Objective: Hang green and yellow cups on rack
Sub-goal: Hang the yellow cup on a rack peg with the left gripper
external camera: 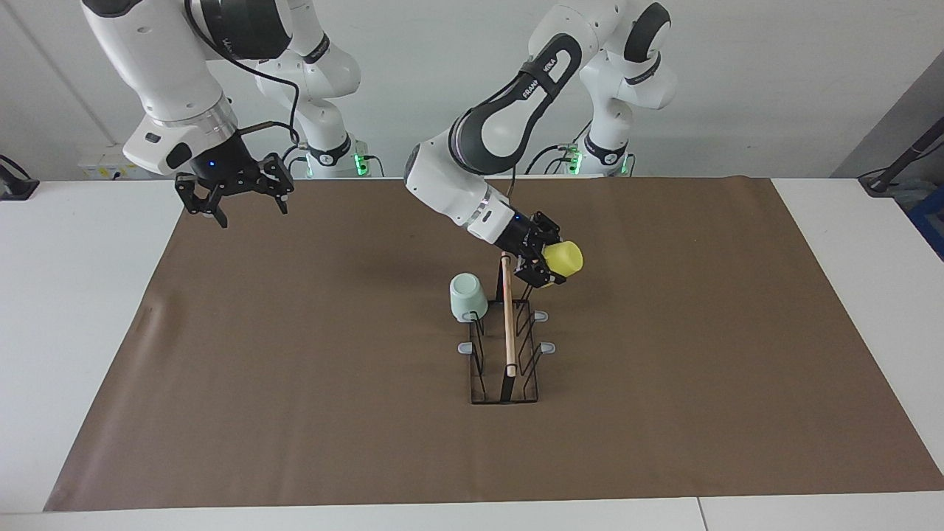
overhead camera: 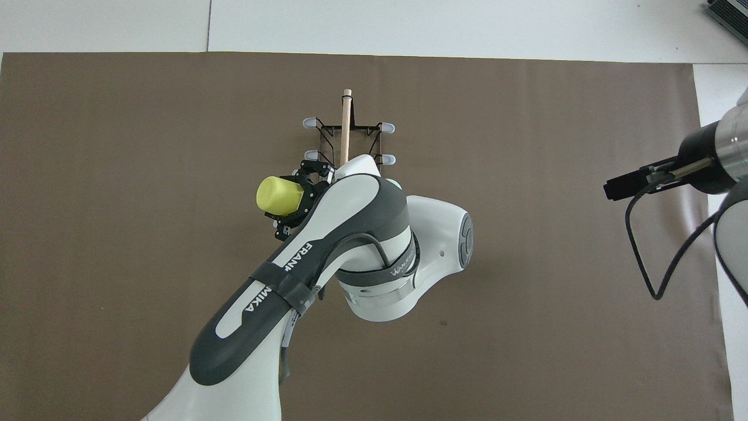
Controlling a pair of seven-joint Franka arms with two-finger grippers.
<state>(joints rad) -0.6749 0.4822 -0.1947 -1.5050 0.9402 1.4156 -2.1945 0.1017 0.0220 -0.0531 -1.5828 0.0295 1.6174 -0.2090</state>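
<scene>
Left gripper [external camera: 544,259] clamps the yellow cup [external camera: 564,257], tipped on its side, up in the air over the rack's [external camera: 504,354] robot-side end, on the left arm's side of the wooden handle [external camera: 507,313]. The green cup [external camera: 467,296] sits upside down on a prong on the handle's right-arm side. Right gripper [external camera: 234,193] waits with fingers spread wide, empty, high over the brown mat [external camera: 295,369] toward the right arm's end.

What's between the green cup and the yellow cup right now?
The rack's wooden rod runs between them in the facing view: the green cup hangs on one side, and the left end effector holds the yellow cup over the other.
</scene>
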